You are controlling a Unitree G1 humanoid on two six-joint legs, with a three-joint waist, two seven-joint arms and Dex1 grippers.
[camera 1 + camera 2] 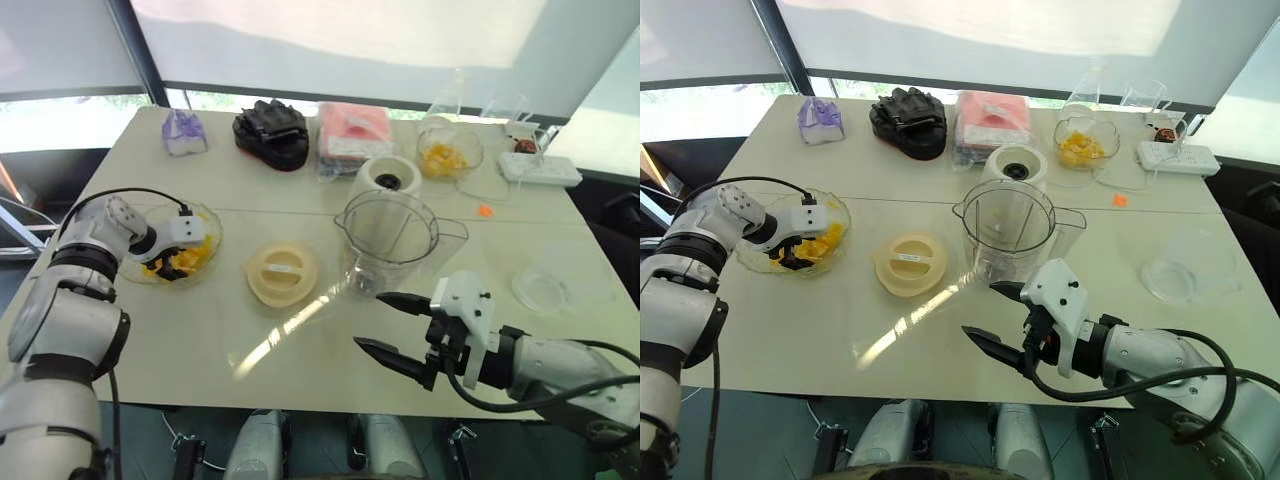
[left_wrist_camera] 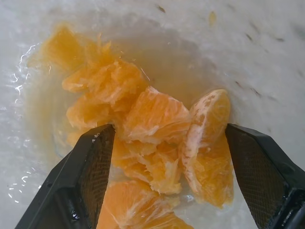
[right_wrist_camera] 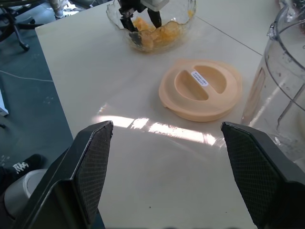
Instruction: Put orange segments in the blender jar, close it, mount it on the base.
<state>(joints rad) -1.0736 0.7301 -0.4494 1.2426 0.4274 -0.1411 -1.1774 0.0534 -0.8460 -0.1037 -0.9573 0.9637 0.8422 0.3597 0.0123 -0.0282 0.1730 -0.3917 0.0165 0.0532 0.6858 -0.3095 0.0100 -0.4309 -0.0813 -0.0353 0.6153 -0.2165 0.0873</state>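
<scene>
I see glossy orange segments (image 2: 157, 143) piled in a bowl at left; the clear blender jar (image 1: 388, 240) stands upright and open mid-worktop, the cream base (image 1: 390, 180) just behind it.

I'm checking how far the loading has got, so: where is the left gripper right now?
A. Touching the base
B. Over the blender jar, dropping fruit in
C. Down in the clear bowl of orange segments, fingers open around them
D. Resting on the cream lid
C: the left gripper is down in the clear bowl, and its wrist view shows both fingers spread on either side of the orange segments, none clamped yet.
</scene>
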